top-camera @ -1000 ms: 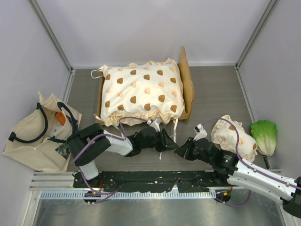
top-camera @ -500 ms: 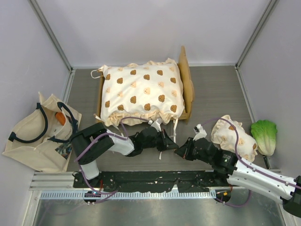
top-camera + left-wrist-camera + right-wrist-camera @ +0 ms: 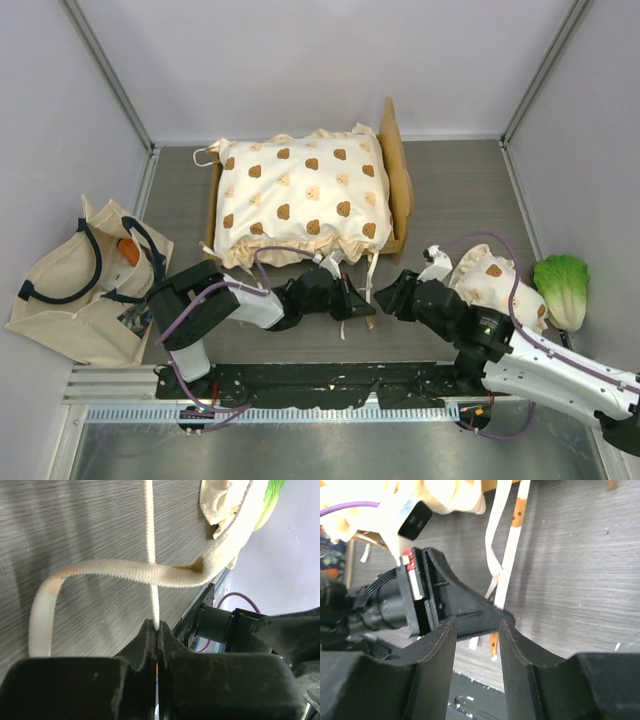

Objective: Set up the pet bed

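Note:
The pet bed is a light-wood frame at the back centre, with a cream bear-print cushion lying on it. Cream tie strings hang off the cushion's near edge onto the table. My left gripper is shut on one thin string, pinched at the jaw tips; a second tie crosses over it. My right gripper stands open just right of the left one. In its wrist view the open jaws frame the left gripper's finger and the ties.
A small bear-print pillow lies behind my right arm. A green lettuce toy sits at the far right wall. A beige tote bag with black handles lies at the left. The table's near rail runs on the near side of both grippers.
The left gripper has closed on the tie string. The right gripper has opened and moved a little toward the bed, slightly away from the left gripper.

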Robot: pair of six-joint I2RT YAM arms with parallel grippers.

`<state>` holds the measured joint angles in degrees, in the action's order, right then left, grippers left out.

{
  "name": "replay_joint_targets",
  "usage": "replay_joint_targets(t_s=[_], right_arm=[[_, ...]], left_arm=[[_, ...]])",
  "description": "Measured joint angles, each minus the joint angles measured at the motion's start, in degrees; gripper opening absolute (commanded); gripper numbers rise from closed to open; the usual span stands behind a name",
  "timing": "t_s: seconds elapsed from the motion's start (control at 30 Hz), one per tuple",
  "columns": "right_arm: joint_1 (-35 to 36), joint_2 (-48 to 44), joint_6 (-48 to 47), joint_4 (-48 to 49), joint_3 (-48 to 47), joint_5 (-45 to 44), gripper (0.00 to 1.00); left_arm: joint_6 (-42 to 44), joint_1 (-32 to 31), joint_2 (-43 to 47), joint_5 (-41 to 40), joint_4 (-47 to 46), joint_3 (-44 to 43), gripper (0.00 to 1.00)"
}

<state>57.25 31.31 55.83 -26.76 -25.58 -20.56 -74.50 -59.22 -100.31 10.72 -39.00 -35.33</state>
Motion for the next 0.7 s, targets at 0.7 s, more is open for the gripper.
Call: replay_joint_targets(t_s=[0.7], right_arm=[[-17.64,24.09,-10.58,18.64,-4.76,10.12,0.43]], left_arm=[[2.29,0.15,2.91,0.33,3.37,-0.04,0.00]])
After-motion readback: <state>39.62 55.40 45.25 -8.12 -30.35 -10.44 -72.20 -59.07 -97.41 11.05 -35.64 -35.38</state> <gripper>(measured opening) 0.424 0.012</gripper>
